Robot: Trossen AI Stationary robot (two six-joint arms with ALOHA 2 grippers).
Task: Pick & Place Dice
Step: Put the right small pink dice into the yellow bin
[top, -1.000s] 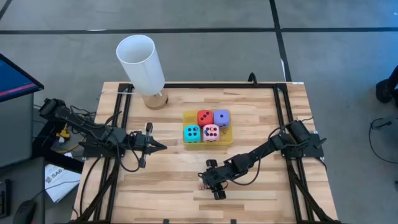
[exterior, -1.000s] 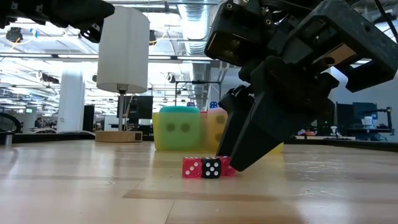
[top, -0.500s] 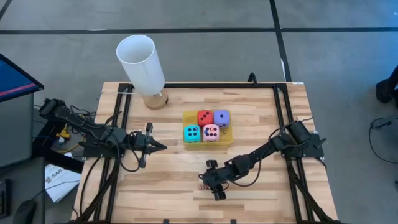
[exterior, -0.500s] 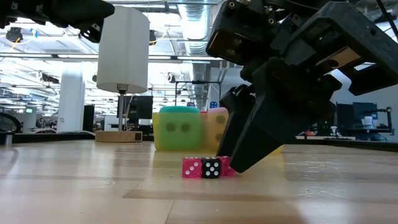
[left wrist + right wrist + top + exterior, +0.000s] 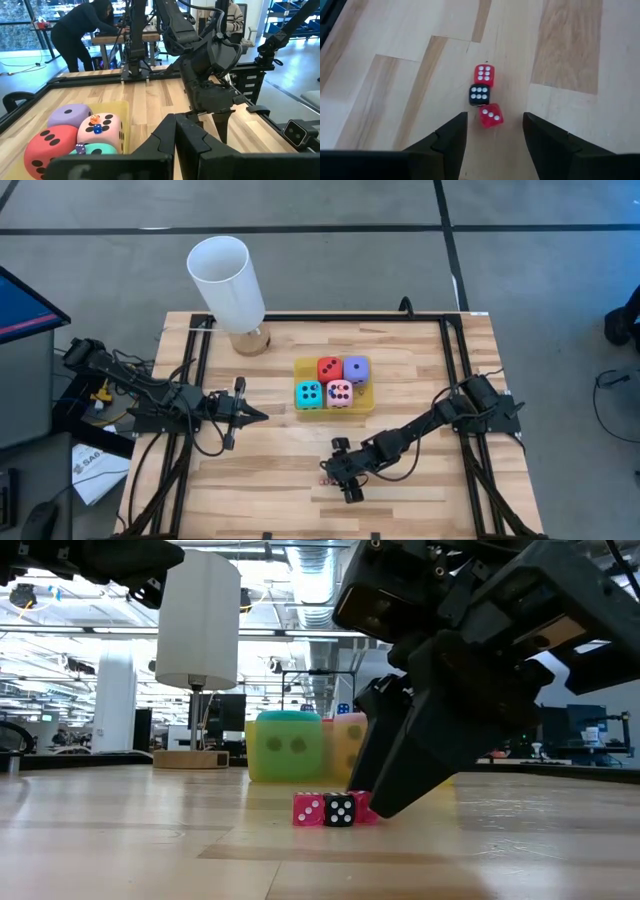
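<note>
Left gripper (image 5: 255, 415): clenched on nothing, parked left of the tray, waiting.
Yellow tray (image 5: 362, 405): mid-table, keeping the four soft cubes together — cyan die (image 5: 308, 394), red die (image 5: 328, 369), pink die (image 5: 339, 393), purple die (image 5: 356, 369).
Right gripper (image 5: 492, 131): fingers apart, low over three tiny hard dice (image 5: 481, 94), one red die lying between the tips, not yet gripped.

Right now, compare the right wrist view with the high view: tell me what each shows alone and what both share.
Only the right wrist view shows the tiny dice clearly: two red ones and a black one, ahead of the open right gripper. Only the high view shows the four big dice in their yellow tray, the lamp, and the shut left gripper waiting left of the tray. Both share the wooden table.
</note>
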